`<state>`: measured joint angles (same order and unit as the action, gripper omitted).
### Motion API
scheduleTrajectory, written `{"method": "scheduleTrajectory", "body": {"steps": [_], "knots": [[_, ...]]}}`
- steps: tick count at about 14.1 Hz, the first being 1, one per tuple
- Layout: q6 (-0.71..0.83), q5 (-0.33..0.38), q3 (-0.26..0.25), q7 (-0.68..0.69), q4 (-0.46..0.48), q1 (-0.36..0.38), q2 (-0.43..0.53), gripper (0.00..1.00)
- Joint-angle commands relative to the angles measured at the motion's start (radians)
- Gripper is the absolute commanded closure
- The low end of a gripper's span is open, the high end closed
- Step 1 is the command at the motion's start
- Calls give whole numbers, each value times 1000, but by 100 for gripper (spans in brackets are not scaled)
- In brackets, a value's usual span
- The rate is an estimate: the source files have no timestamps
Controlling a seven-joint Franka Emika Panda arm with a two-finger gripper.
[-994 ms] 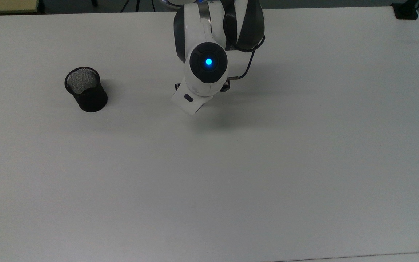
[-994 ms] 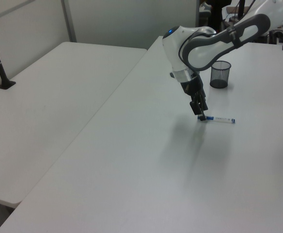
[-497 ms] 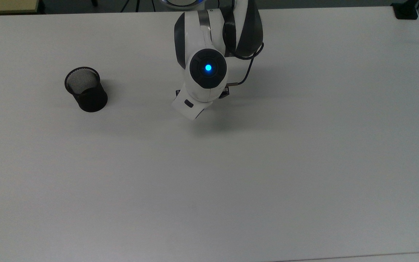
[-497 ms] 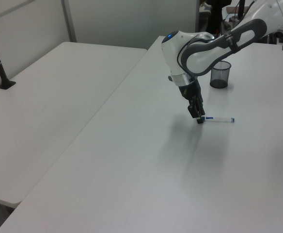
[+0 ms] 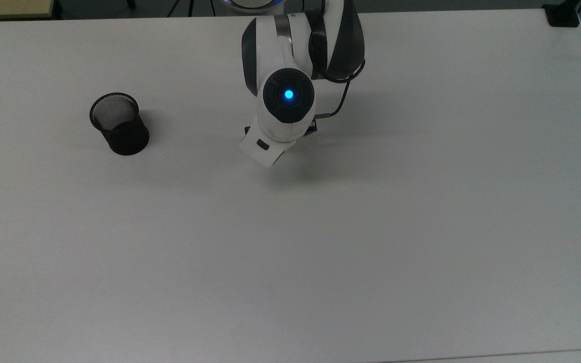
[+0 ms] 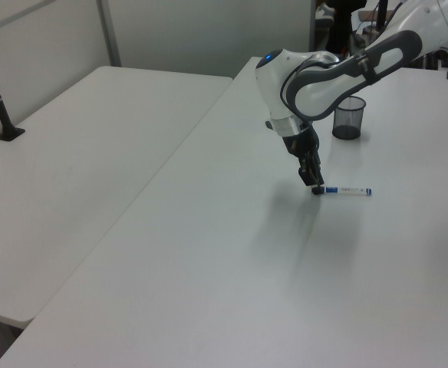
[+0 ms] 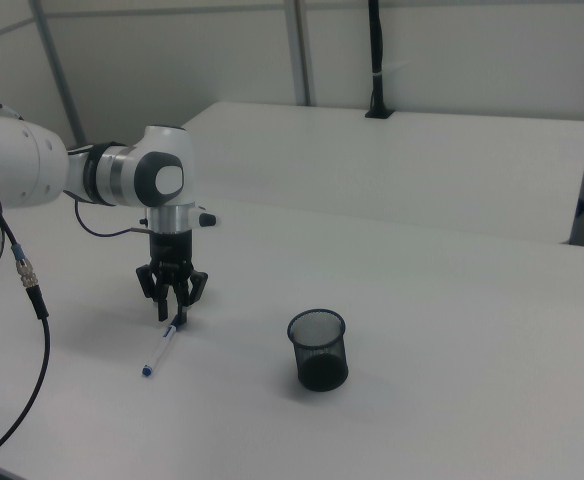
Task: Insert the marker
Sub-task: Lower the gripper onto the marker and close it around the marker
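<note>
Where my tool (image 7: pixel 175 319) sits: low over the table (image 7: pixel 452 330), fingers pinching one end of the marker (image 7: pixel 159 351).
Marker: flat on the table, well apart from the black mesh cup (image 7: pixel 318 349).

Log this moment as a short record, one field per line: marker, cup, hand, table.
marker: lying flat on the table, one end under the hand
cup: black mesh, upright, standing apart from the marker
hand: pointing down, fingertips at the marker's end by the table surface
table: white, holds the marker and cup
</note>
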<state>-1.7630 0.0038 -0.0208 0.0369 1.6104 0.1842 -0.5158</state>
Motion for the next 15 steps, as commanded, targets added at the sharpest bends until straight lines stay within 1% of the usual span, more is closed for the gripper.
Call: {"method": "scheduleTrajectory", "body": {"steps": [1, 2, 6, 9, 12, 13, 15], "knots": [[-21, -4, -8, 32, 5, 6, 0, 74], [-23, -5, -10, 32, 5, 8, -1, 76], [-24, -10, -8, 32, 5, 8, -6, 77], [-24, -11, -8, 32, 5, 11, -9, 73], [-26, -21, -10, 32, 5, 28, -20, 73], [-26, -21, -10, 32, 6, 28, -20, 73], [-24, -21, -10, 32, 6, 28, -20, 80]]}}
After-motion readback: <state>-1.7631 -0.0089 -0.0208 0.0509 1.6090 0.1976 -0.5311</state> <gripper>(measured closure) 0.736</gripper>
